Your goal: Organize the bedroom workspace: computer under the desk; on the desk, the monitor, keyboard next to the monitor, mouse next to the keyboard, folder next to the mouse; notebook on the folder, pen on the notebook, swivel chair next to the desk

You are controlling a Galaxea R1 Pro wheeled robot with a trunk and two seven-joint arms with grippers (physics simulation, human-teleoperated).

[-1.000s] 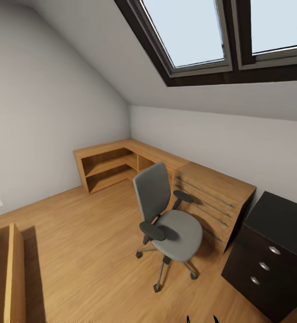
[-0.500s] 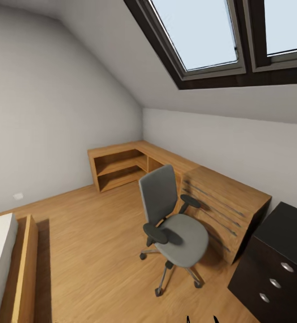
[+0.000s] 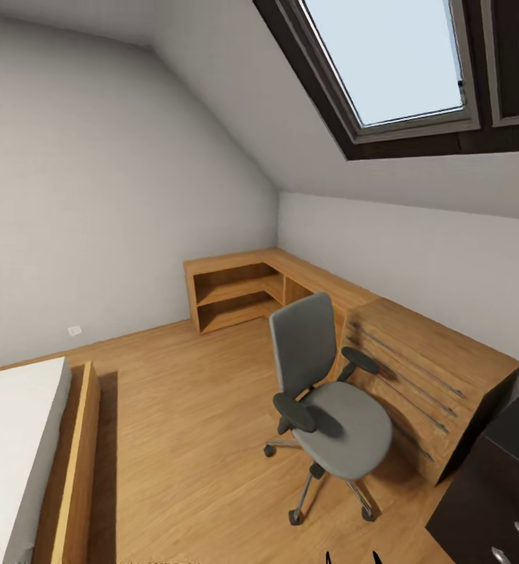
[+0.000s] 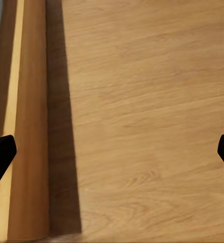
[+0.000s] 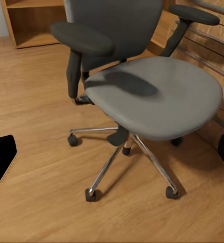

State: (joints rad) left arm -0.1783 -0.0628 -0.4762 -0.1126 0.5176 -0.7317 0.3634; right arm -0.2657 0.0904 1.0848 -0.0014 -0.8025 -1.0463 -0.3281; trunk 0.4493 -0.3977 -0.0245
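The grey swivel chair (image 3: 326, 407) stands on the wood floor of the bedroom, its back toward the low cabinet. Its seat (image 5: 157, 93) is bare; the folder is out of view. A corner of the desk's black drawer unit (image 3: 498, 493) shows at the lower right, right of the chair. The monitor, keyboard, mouse, notebook, pen and computer are out of view. My right gripper (image 5: 112, 157) is open, pointing at the chair's chrome base (image 5: 124, 152) from a short way off. My left gripper (image 4: 112, 157) is open over bare floor, empty.
A low light-wood cabinet (image 3: 243, 294) runs along the far walls and ends in a slatted block (image 3: 423, 376) behind the chair. A bed with a white mattress (image 3: 9, 446) and wooden frame (image 4: 26, 126) stands at the left. Open floor (image 3: 181, 407) lies between bed and chair.
The head view has swung left: chair, cabinet and drawer unit have slid right in the picture and more of the bed shows. The chair itself has not moved.
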